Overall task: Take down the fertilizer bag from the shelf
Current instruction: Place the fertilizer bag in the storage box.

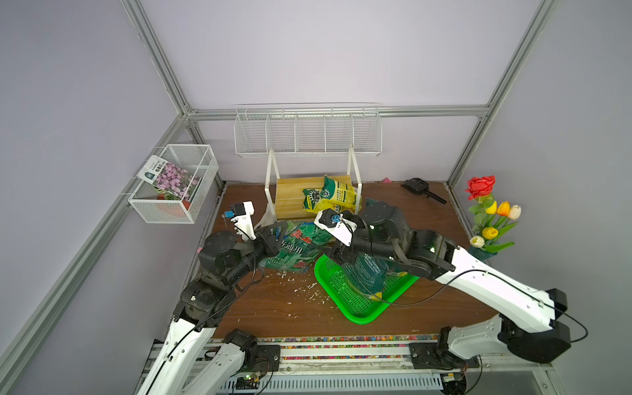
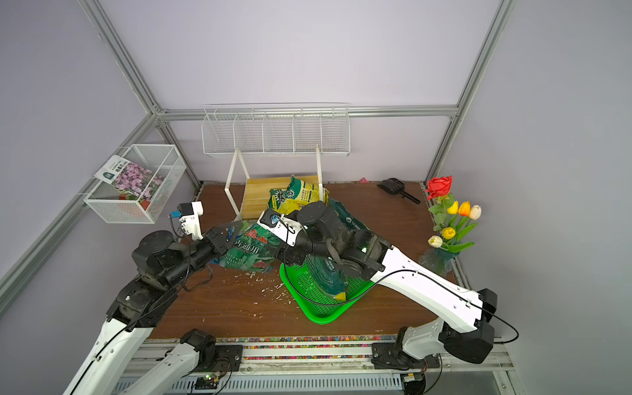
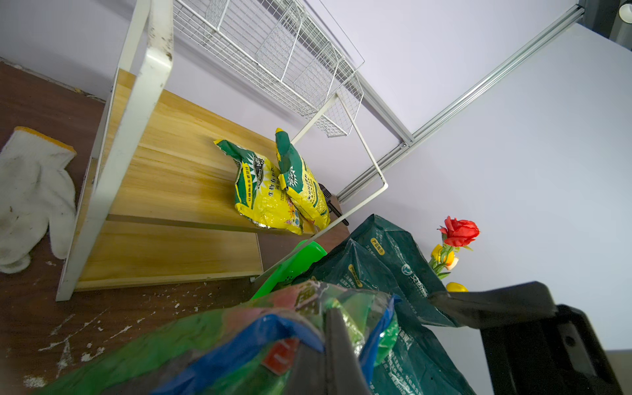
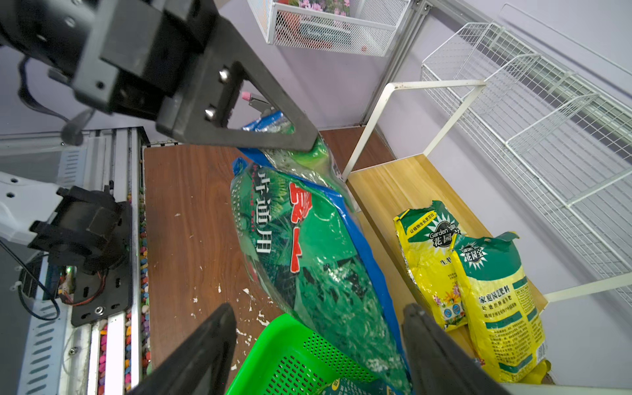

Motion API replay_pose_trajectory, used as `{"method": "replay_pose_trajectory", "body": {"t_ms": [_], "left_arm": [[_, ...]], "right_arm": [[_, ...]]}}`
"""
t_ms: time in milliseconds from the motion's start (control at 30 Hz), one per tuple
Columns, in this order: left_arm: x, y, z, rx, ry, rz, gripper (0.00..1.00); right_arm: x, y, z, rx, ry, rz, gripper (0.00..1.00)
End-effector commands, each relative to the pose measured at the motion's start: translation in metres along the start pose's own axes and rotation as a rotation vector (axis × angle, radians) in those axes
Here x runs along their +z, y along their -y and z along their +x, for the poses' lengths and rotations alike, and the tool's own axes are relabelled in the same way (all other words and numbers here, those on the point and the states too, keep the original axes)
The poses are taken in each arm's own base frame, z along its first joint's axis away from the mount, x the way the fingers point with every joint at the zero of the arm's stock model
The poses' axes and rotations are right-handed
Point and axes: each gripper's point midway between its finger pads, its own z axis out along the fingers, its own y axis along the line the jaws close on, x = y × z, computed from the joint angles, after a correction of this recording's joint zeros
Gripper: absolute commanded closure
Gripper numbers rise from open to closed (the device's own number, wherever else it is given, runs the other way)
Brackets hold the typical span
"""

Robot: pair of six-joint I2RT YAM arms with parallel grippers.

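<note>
A glossy green fertilizer bag (image 1: 295, 248) (image 2: 251, 249) (image 4: 307, 246) with red characters and a blue edge hangs off the shelf, just in front of it. My left gripper (image 1: 273, 239) (image 3: 333, 313) is shut on its top edge. The bag's lower end is in the air, well above the green tray (image 1: 359, 307) (image 4: 273, 359). My right gripper (image 1: 337, 254) (image 4: 318, 309) stands open there, one finger either side of the bag's lower end, not pressing it. The shelf (image 1: 290, 201) (image 3: 178, 171), wooden boards in a white frame, holds two yellow bags (image 1: 330, 196) (image 4: 478, 290).
A dark green bag (image 1: 367, 273) lies in the tray under my right arm. White crumbs (image 1: 307, 287) litter the table. A white glove (image 3: 30, 191) lies left of the shelf. Wire rack (image 1: 307, 133), wire basket (image 1: 174, 184), black scoop (image 1: 419, 188), flowers (image 1: 489, 212).
</note>
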Motion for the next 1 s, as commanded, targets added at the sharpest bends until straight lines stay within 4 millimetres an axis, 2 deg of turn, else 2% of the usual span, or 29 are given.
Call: {"method": "replay_pose_trajectory", "body": {"t_ms": [0,133,233,367,667,967], "left_arm": [[-0.028,0.059,-0.052,0.08,0.186,0.18,1.0],[-0.03,0.062,-0.051,0.079,0.181,0.19,1.0],[-0.031,0.062,-0.051,0.074,0.179,0.193,1.0],[-0.031,0.062,-0.052,0.077,0.184,0.192,1.0],[-0.033,0.064,-0.055,0.077,0.197,0.194,1.0],[-0.037,0.067,-0.059,0.084,0.213,0.193,1.0]], "right_arm": [[0.006,0.005,0.007,-0.002,-0.016,-0.041,0.2],[0.0,0.028,-0.003,0.05,0.051,-0.048,0.19],[-0.002,0.038,-0.009,0.057,0.068,-0.06,0.19],[0.003,0.032,-0.01,0.057,0.044,-0.132,0.19],[0.022,0.022,0.012,0.076,-0.044,-0.19,0.22],[0.028,0.014,0.025,0.103,-0.088,-0.233,0.35]]}}
